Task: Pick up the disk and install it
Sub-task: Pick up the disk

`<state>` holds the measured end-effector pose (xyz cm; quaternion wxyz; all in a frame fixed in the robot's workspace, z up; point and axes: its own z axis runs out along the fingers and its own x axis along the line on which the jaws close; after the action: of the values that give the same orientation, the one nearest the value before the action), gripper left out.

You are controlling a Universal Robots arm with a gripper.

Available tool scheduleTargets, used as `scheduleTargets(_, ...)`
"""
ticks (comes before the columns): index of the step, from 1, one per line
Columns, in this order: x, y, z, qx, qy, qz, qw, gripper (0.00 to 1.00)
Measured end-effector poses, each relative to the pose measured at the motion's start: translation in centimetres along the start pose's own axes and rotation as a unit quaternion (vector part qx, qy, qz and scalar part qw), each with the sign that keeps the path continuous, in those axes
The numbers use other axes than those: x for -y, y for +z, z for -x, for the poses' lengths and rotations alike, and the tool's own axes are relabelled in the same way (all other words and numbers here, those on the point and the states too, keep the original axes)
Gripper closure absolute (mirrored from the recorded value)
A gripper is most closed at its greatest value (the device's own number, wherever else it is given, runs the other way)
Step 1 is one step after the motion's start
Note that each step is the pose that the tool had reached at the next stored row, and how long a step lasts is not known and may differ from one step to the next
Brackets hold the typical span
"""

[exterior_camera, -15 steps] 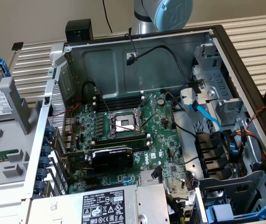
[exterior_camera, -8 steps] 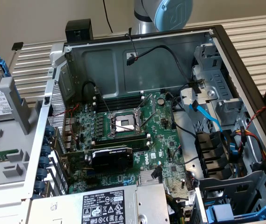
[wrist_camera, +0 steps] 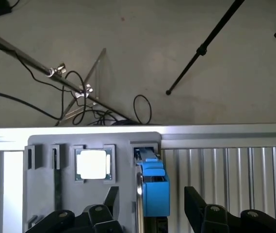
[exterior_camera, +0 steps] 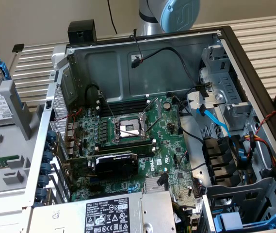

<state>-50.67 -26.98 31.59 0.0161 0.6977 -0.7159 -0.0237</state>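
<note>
Gripper (wrist_camera: pixel 151 194) is hovering with its jaws wide apart, the disk (wrist_camera: pixel 154 187) showing between them and not being clamped. It is standing on edge in the gray holder (wrist_camera: pixel 70 165), at the exterior view's far left, outside the computer case (exterior_camera: pixel 113 68). By my judgement, pickup and installation are both remaining.

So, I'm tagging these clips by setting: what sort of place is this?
Probably a robotics lab bench set up for PC assembly: an open computer case with its motherboard exposed, a grey parts fixture holding the disk, and stand legs on the floor.
</note>
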Motion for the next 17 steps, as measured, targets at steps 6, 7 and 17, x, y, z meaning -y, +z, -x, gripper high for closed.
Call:
scheduleTargets(6,-0.28,0.85,0.0,-0.0003,-0.021,0.0004,0.9998,0.36)
scheduleTargets(7,-0.29,0.95,0.0,-0.0004,-0.022,0.0005,0.9998,0.36)
scheduleTargets(17,-0.89,2.25,-0.1,-0.0007,-0.030,-0.0061,0.9995,0.36)
